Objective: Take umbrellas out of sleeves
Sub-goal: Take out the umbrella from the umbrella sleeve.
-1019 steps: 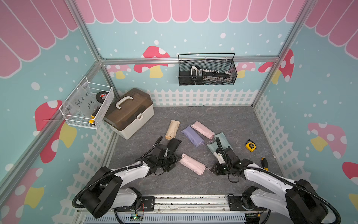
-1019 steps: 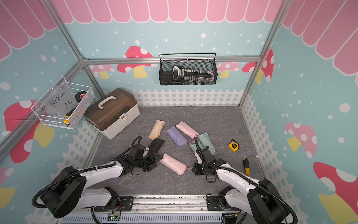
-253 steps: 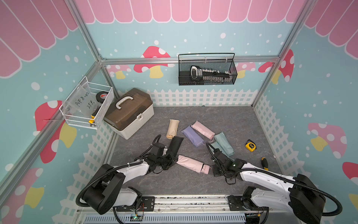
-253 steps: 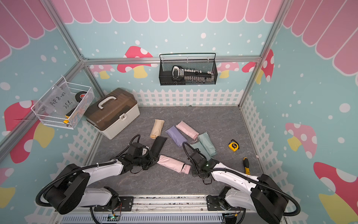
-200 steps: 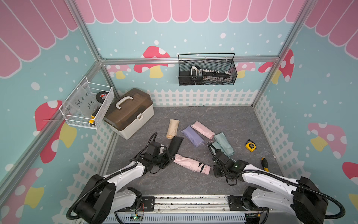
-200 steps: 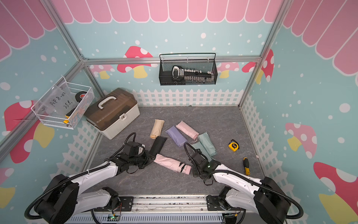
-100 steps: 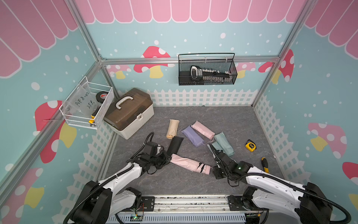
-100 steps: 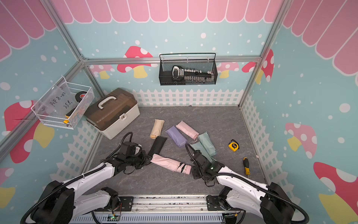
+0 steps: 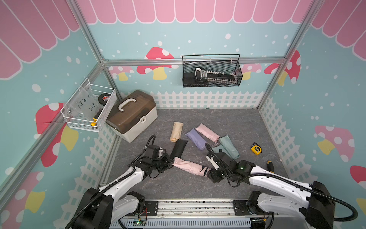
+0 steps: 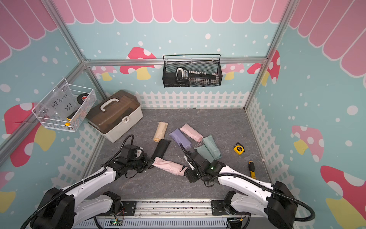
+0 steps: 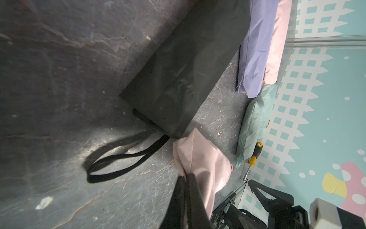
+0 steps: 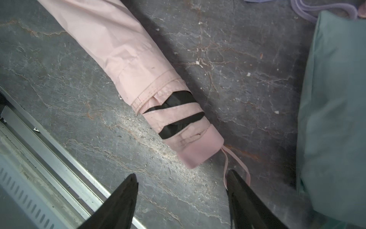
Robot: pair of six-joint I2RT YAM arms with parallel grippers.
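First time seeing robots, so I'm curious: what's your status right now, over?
Left gripper shut on pink sleeve. Right gripper open, near pink umbrella, partly out. Black sleeve close by.

Worktop [image 9: 237,123] layout. Far left: toolbox [image 9: 130,115]. On far wall: wire basket [image 9: 212,84]; on left wall: second basket [image 9: 107,107]. Centre: row of sleeves, leftmost sleeve [image 9: 176,131] to rightmost sleeve [image 9: 229,147]. Right of row: tape measure [image 9: 256,148]; nearer, screwdriver [image 9: 270,166]. Near centre: near sleeve [image 9: 186,165] lying left-right, umbrella [image 9: 205,170] protruding from its right end. Left tool [image 9: 171,165] at sleeve's left end; right tool [image 12: 182,174] just right of umbrella.
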